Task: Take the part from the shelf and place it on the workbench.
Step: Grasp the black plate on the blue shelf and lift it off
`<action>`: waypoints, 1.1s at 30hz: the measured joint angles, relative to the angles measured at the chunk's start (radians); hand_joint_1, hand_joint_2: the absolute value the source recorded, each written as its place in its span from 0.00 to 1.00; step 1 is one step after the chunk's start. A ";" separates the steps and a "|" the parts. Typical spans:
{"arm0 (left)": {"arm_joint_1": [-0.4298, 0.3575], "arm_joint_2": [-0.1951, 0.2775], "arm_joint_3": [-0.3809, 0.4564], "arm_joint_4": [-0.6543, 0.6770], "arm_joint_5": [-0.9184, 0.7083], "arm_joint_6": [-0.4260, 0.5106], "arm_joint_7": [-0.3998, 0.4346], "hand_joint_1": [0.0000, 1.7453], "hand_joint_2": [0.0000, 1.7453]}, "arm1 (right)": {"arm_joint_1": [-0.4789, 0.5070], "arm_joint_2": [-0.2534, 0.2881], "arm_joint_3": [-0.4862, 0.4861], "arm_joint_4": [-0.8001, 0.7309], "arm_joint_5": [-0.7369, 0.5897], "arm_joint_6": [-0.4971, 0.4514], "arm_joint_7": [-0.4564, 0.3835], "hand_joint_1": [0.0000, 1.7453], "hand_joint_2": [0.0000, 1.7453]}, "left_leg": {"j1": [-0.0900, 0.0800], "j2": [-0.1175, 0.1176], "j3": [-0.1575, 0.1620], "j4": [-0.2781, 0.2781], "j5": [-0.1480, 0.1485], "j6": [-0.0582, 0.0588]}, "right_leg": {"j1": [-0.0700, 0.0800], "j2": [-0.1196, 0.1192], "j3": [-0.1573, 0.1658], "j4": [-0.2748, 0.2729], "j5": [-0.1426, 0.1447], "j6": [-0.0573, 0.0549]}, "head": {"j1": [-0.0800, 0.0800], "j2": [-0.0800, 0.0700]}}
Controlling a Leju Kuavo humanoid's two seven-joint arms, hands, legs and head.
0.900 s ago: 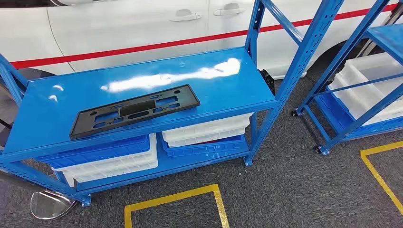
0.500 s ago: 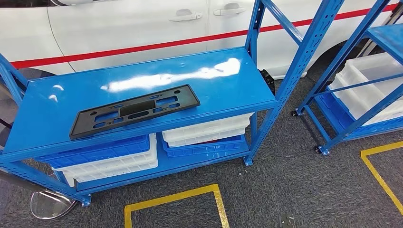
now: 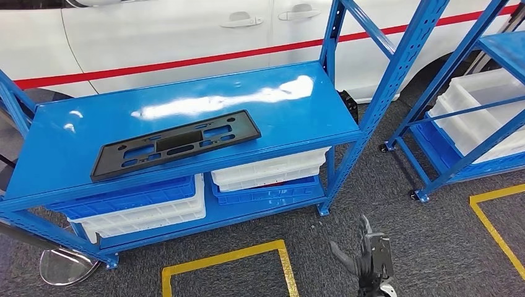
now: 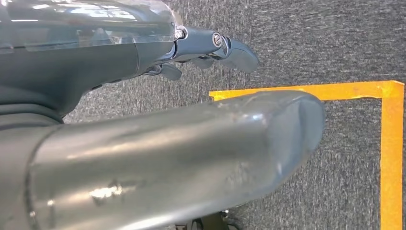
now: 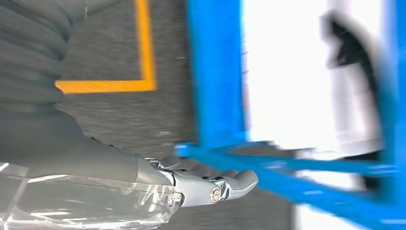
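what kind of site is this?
Probably a car assembly or parts-staging area: blue steel shelf rack holding a black plastic part, stacked parts bins below, a white car behind, yellow floor tape marking zones.

Dark grey carpet floor (image 3: 384,229) marked with yellow tape lines (image 3: 226,257), one corner at 6 o'clock, another at 4 o'clock. White car (image 3: 186,31) with a red stripe along its side spans 12 o'clock. Second blue rack (image 3: 458,133) at 3 o'clock holds white bins (image 3: 480,102). Overhead light glares off blue metal.
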 joint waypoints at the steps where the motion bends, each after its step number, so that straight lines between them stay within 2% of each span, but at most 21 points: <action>1: 0.000 0.000 0.006 0.001 -0.009 -0.001 -0.003 0.00 0.00 | -0.002 -0.003 0.009 -0.034 0.011 0.007 -0.006 0.00 1.00 | 0.000 0.000 0.000 0.000 0.000 0.000 | 0.000 0.000 0.000 0.000 0.000 0.000 | 0.000 0.000; 5: -0.003 -0.001 0.030 0.006 -0.046 -0.005 -0.018 0.00 0.00 | -0.011 -0.016 0.052 -0.170 0.059 0.032 -0.027 0.00 1.00 | 0.000 0.000 0.000 0.000 0.000 0.000 | 0.000 0.000 0.000 0.000 0.000 0.000 | 0.000 0.000; 9: -0.004 -0.004 0.052 0.009 -0.084 -0.016 -0.032 0.00 0.00 | -0.024 -0.028 0.104 -0.300 0.109 0.055 -0.048 0.00 0.00 | 0.000 0.000 0.000 0.000 0.000 0.000 | 0.000 0.000 0.000 0.000 0.000 0.000 | 0.000 0.000; 13: -0.005 -0.006 0.074 0.011 -0.124 -0.022 -0.046 0.00 0.00 | -0.035 -0.040 0.162 -0.426 0.159 0.074 -0.067 0.00 1.00 | 0.000 0.000 0.000 0.000 0.000 0.000 | 0.000 0.000 0.000 0.000 0.000 0.000 | 0.000 0.000; 20: -0.007 -0.016 0.116 0.014 -0.203 -0.042 -0.066 0.00 0.00 | -0.044 -0.046 0.250 -0.630 0.257 0.098 -0.069 0.00 1.00 | -0.003 0.000 -0.002 0.005 -0.001 0.002 | -0.006 0.000 -0.001 0.000 0.001 0.003 | 0.000 0.000; 24: -0.007 -0.025 0.141 0.013 -0.252 -0.057 -0.072 0.00 0.00 | -0.043 -0.047 0.292 -0.692 0.289 0.142 0.007 0.00 1.00 | -0.007 0.000 -0.006 0.009 -0.003 0.008 | -0.007 0.000 -0.001 -0.001 0.003 0.009 | 0.000 0.000; 27: -0.007 -0.031 0.154 0.013 -0.279 -0.065 -0.072 0.00 0.00 | -0.043 -0.050 0.317 -0.703 0.318 0.177 0.067 0.00 1.00 | -0.001 0.002 -0.004 0.000 0.006 0.021 | -0.007 0.000 -0.004 0.005 -0.002 0.018 | 0.000 0.000; 28: -0.007 -0.033 0.157 0.013 -0.282 -0.067 -0.072 0.00 0.00 | -0.043 -0.052 0.323 -0.705 0.325 0.181 0.075 0.00 1.00 | 0.002 0.003 -0.003 -0.005 0.010 0.026 | -0.006 0.000 -0.015 0.028 -0.020 0.020 | 0.002 0.000; 30: -0.007 -0.036 0.161 0.013 -0.285 -0.069 -0.070 0.00 0.00 | -0.043 -0.057 0.332 -0.705 0.330 0.183 0.083 0.00 1.00 | 0.004 0.004 -0.003 -0.010 0.015 0.032 | -0.007 0.001 -0.066 0.136 -0.082 0.022 | 0.004 0.000; 31: -0.007 -0.036 0.163 0.013 -0.285 -0.070 -0.070 0.00 0.00 | -0.042 -0.058 0.335 -0.705 0.331 0.183 0.085 0.00 0.75 | 0.003 0.005 -0.006 -0.009 0.016 0.033 | -0.008 0.001 -0.102 0.209 -0.114 0.022 | 0.005 0.000; 32: -0.007 -0.037 0.165 0.013 -0.285 -0.070 -0.070 0.00 0.00 | -0.041 -0.060 0.338 -0.705 0.331 0.183 0.086 0.00 0.75 | 0.002 0.005 -0.007 -0.008 0.016 0.033 | -0.008 0.001 -0.132 0.268 -0.133 0.023 | 0.004 0.000; 33: -0.006 -0.037 0.166 0.013 -0.285 -0.070 -0.070 0.00 0.00 | -0.040 -0.061 0.341 -0.705 0.333 0.183 0.088 0.00 0.75 | 0.002 0.004 -0.008 -0.007 0.015 0.032 | -0.008 0.001 -0.148 0.296 -0.132 0.022 | 0.004 0.000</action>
